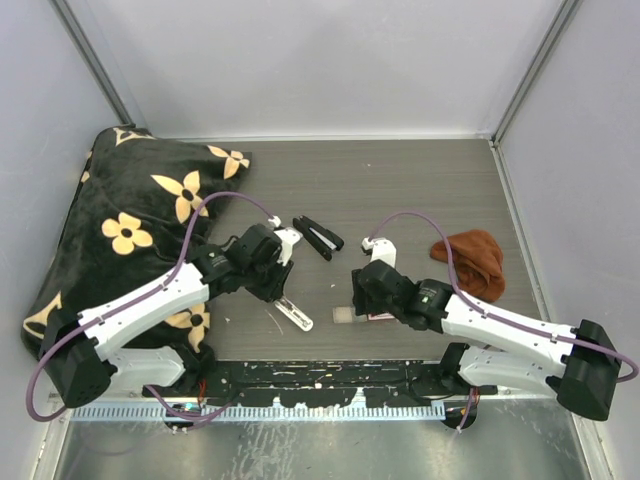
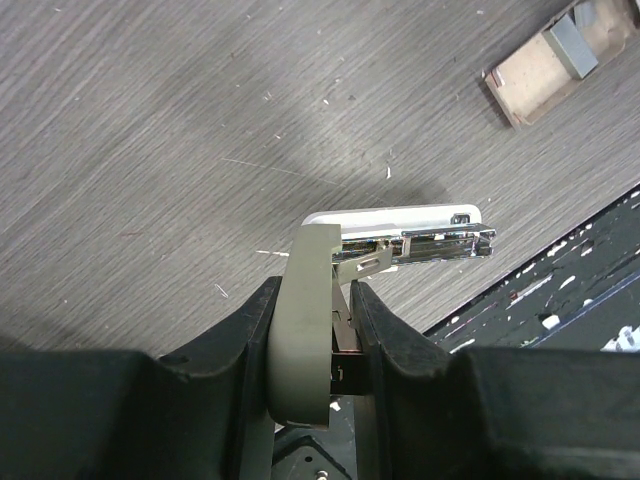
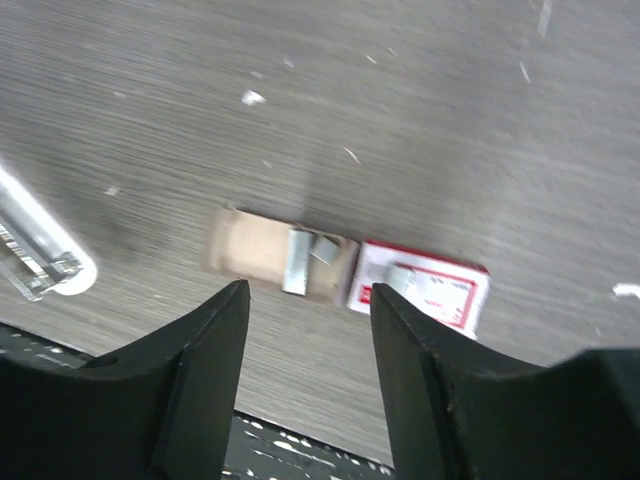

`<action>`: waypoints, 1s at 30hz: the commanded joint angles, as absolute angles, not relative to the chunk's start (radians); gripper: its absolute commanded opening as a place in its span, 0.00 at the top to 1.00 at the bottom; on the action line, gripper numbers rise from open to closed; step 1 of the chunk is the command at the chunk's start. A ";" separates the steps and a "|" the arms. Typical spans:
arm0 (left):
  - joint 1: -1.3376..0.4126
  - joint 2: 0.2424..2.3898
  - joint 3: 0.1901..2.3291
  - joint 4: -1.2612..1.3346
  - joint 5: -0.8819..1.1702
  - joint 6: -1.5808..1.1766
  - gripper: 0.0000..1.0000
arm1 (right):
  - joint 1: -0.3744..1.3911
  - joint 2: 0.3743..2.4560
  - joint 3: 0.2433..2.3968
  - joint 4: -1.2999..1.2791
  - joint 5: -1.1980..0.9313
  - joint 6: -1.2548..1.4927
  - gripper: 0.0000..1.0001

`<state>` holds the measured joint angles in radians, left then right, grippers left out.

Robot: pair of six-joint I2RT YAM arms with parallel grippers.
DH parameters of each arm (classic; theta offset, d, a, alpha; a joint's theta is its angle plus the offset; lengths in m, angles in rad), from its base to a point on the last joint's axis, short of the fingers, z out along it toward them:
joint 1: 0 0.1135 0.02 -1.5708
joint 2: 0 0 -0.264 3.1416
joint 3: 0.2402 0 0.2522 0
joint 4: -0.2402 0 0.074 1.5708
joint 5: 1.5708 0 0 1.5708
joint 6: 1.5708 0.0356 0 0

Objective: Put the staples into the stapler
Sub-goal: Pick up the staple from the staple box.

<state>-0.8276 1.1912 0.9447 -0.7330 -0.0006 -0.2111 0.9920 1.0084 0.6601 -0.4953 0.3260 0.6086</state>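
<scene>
My left gripper is shut on the stapler, pinching its grey-green top cover. The stapler's white base rests on the table, and its silver magazine sticks out forward. The staples are a short grey strip lying in a small open cardboard tray, with a smaller piece beside them. A red-and-white box lies right of the tray, with another small grey strip on top. My right gripper hangs open just above and in front of the tray, holding nothing. From above, the tray lies between both grippers.
A black tool lies behind the stapler mid-table. A brown cloth is bunched at the right. A black cushion with tan flowers fills the left side. The stapler's metal tip shows at the left of the right wrist view.
</scene>
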 commanded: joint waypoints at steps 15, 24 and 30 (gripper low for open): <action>-0.843 1.261 1.008 -0.683 -0.015 -0.117 1.00 | 0.928 1.152 0.601 -0.581 0.370 0.717 0.60; -0.843 1.262 1.006 -0.680 -0.016 -0.116 1.00 | 0.928 1.134 0.572 -0.502 0.350 0.731 0.61; -0.843 1.262 1.006 -0.678 -0.017 -0.115 1.00 | 0.928 1.162 0.570 -0.499 0.375 0.732 0.63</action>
<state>-0.8421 1.2732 0.9703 -0.7235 -0.0082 -0.1322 0.9283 1.1564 0.5671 -0.5354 0.3428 0.7128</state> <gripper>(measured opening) 0.302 0.378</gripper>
